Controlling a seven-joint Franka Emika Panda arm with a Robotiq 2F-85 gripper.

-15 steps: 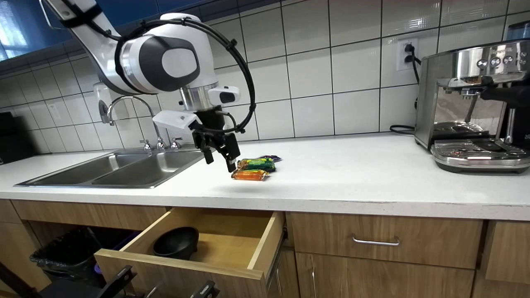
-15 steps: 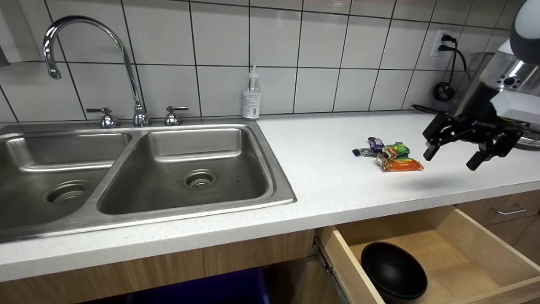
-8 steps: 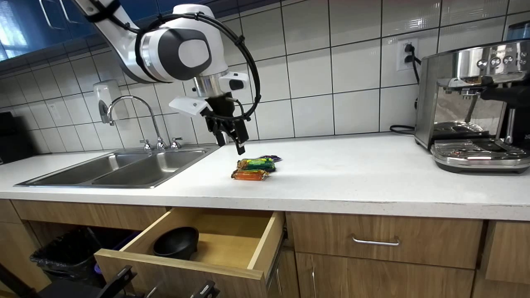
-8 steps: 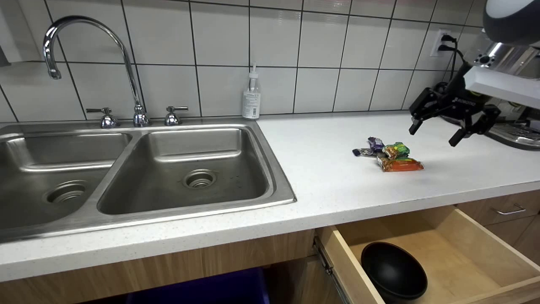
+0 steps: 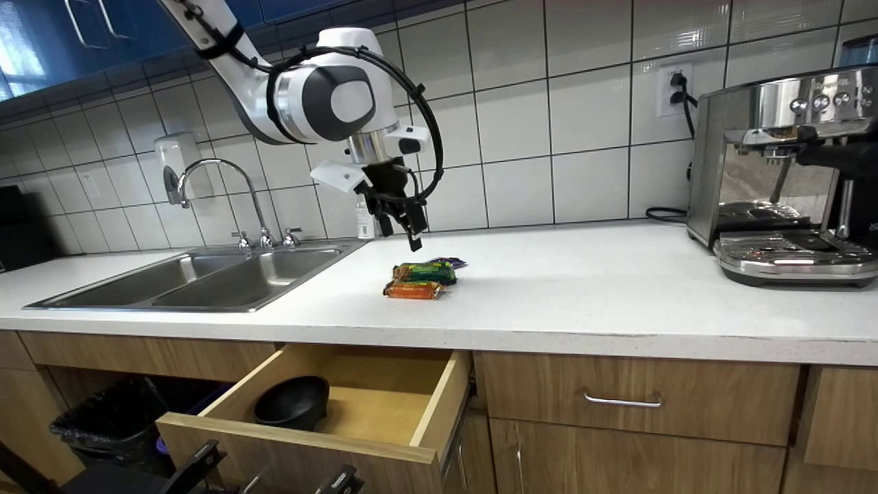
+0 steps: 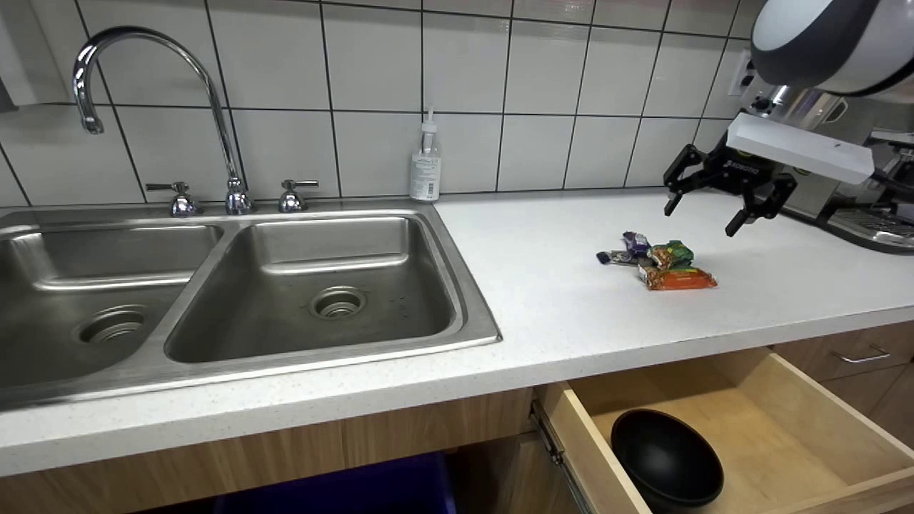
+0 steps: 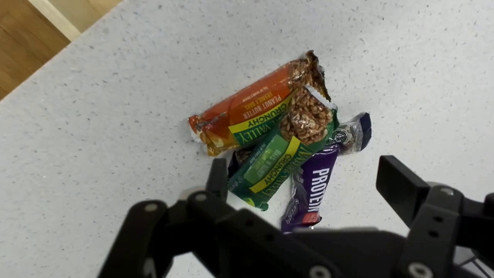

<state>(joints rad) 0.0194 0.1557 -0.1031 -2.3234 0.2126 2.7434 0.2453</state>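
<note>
Since it swung leftward across an exterior view's right half, the end effector (image 6: pixel 702 218), wide and empty, seems better placed for the bars (image 7: pixel 285 144) at wrist-view centre.

Bright, diffuse light covers the table (image 6: pixel 557 285), dimming below its front edge. Glare whitens the blue cabinet (image 5: pixel 41 48); the sink (image 6: pixel 196 285) shows streaky highlights. In the wrist view, the green wrapper (image 7: pixel 279 158) is sharp, the claw (image 7: pixel 305 178) slightly blurred.

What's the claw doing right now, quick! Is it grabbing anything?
Claw: open, holding none of the bars.
</note>
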